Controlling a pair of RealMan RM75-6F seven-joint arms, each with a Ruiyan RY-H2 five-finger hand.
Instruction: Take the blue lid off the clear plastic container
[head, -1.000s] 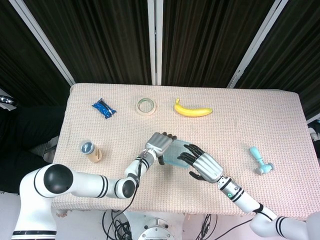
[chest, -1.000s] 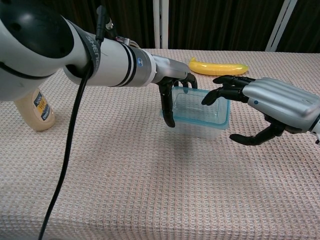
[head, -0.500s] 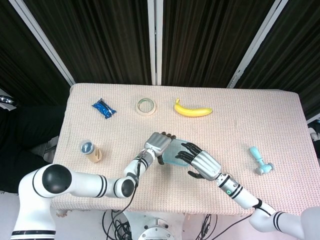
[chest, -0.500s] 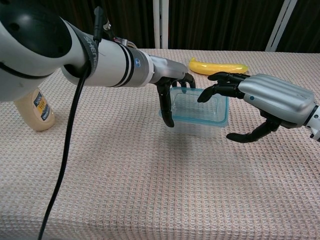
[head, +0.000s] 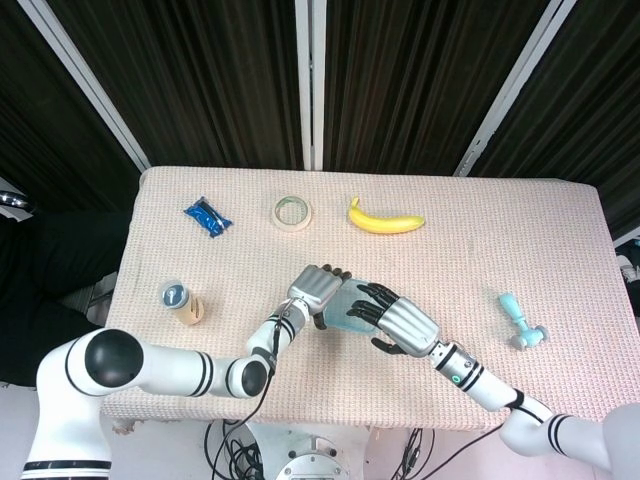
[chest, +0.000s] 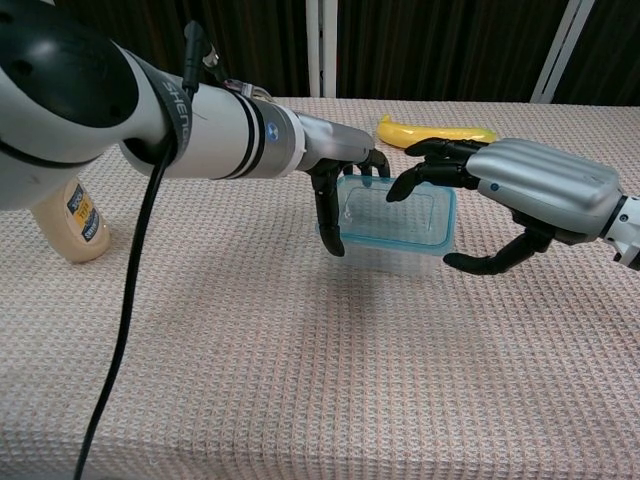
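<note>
The clear plastic container (chest: 398, 260) with its blue-rimmed lid (chest: 400, 215) stands on the table's middle; the head view shows the container (head: 345, 306) between both hands. My left hand (chest: 338, 192) (head: 318, 286) grips its left end, fingers curled over the far rim and thumb down the near corner. My right hand (chest: 520, 195) (head: 396, 318) reaches in from the right with fingers spread. Its fingertips (chest: 405, 185) are over the lid's far right part, and its thumb (chest: 480, 262) hangs just off the container's right side, apart from it. The lid sits on the container.
A banana (head: 385, 220) (chest: 435, 133) lies behind the container. A tape roll (head: 292, 211) and a blue packet (head: 207, 216) are at the back left. A small bottle (head: 182, 302) (chest: 70, 225) stands at the left, and a light-blue tool (head: 522, 320) at the right.
My right hand has moved left toward the container, so its fingertips now reach over the lid. The left hand keeps its hold and the container has barely shifted.
</note>
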